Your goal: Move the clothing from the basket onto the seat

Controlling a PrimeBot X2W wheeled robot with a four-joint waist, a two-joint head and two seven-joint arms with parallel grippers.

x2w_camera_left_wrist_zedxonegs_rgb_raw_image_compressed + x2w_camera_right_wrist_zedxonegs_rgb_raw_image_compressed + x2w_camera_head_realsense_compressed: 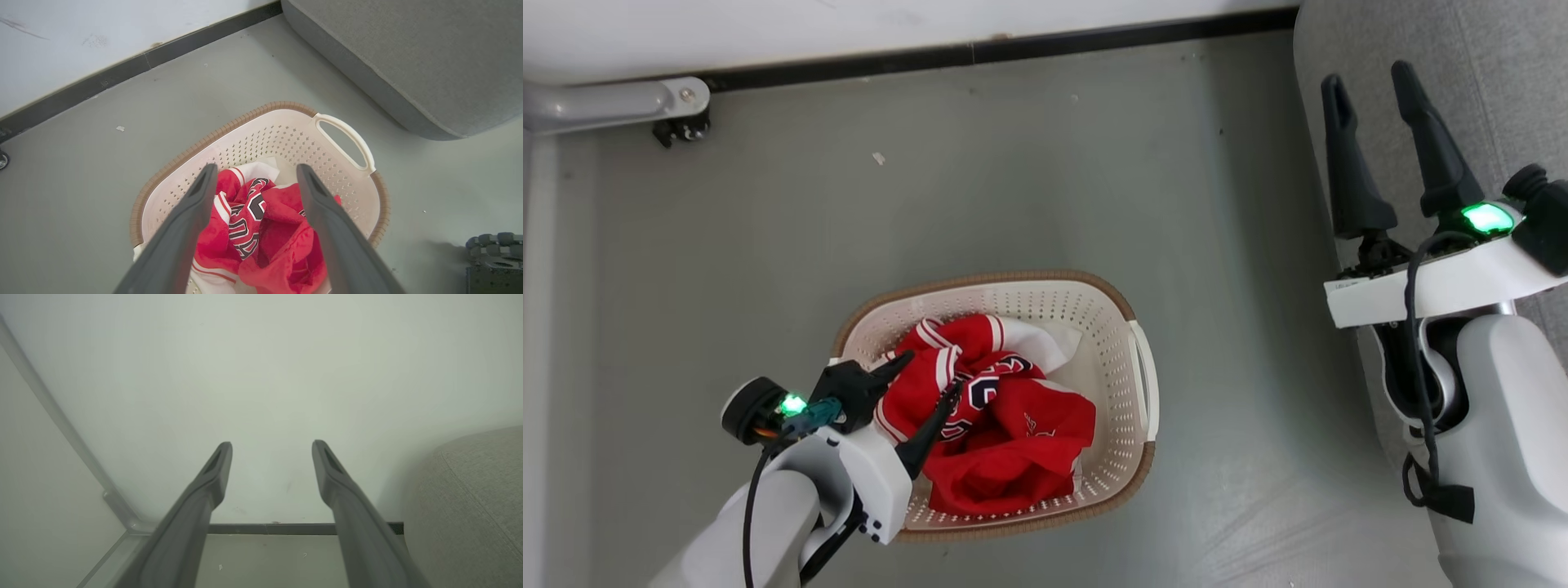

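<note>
The left gripper (935, 371) is held wide open, and nothing is grasped in it. Its two dark fingers (179, 228) are pointed down into the basket (1115, 359). The clothing (1013, 433) is seen right between and under them. It cannot be told whether the cloth is touched by the fingers. The clothing is a red heap with white parts and dark letters, and all of it is lying inside the basket. The basket is set on the grey floor (1013, 163). The seat (1462, 49) is found well off to the right of the left gripper, apart from the basket.

The right gripper (1366, 77) is also spread open and empty. It is held far from the basket and pointed at a pale wall (261, 355). The seat's grey edge is seen just to its right.
</note>
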